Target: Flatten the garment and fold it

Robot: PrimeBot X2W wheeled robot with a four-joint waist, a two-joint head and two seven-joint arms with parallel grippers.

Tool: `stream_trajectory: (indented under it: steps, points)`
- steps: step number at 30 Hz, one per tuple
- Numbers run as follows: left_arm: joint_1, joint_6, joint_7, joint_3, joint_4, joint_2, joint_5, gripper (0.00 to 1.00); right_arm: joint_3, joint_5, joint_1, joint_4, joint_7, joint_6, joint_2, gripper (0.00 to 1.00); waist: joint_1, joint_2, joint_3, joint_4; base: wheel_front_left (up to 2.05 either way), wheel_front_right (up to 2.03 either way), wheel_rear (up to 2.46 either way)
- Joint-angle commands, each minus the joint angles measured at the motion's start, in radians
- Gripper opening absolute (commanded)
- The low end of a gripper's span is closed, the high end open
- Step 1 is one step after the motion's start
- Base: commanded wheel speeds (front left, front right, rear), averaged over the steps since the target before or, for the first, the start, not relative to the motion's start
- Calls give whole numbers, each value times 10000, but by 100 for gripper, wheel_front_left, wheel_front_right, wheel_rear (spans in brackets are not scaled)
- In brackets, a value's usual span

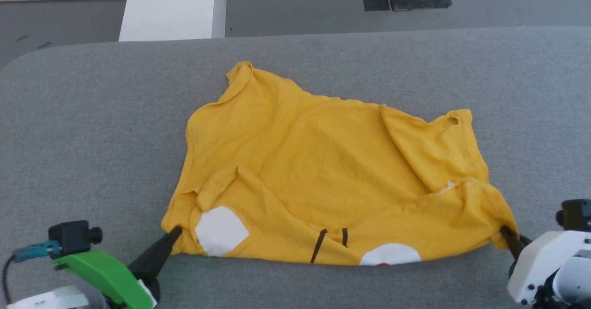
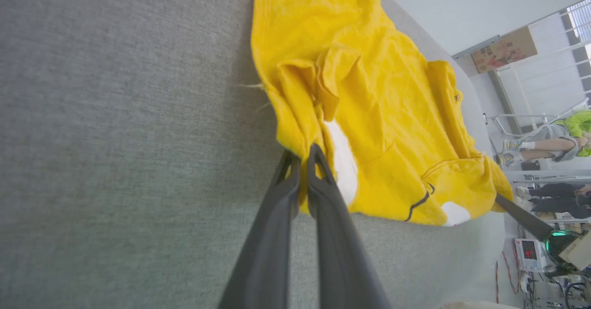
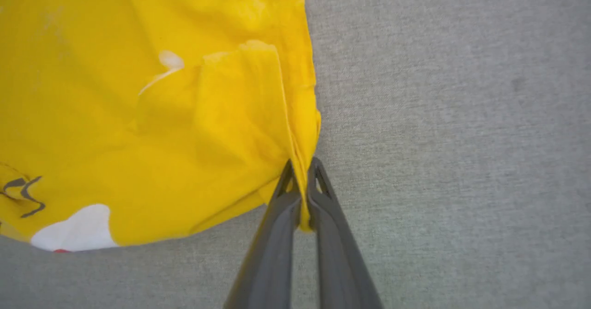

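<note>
beyond the garment [image 1: 323, 161], white block [image 1: 173, 6]

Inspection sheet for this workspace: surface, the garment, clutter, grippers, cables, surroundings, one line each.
Surface: grey fabric-covered table, no stains or damage seen.
Job's things: mustard-yellow garment is spread out but wrinkled, with flaps folded over at its right side and near left corner. Two white patches lie along the near edge.
Clutter: nothing seen.
Grippers: left gripper is shut on the garment's near left corner. Right gripper is shut on the near right corner.
Cables: dark cable loops from the teal connector by the left wrist, off the cloth.
Surroundings: grey floor and a white block beyond the table. A person sits in the background of the left wrist view.
</note>
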Motion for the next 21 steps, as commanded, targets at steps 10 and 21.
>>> stream_trajectory:
  steps: [10, 21]
  points:
    - [1981, 90, 677, 609, -1667, 627, -1279, 0, -1047, 424, 355, -1020, 1026, -19, -200, 0, 0, -1, -656, 109, 0, 0, 0]
    - [2689, 504, 1115, 16, -1469, 396, -1325, 0, -868, 411, 1244, -709, 1475, -19, -134, 0, 0, -1, -979, 267, 0, 0, 0]
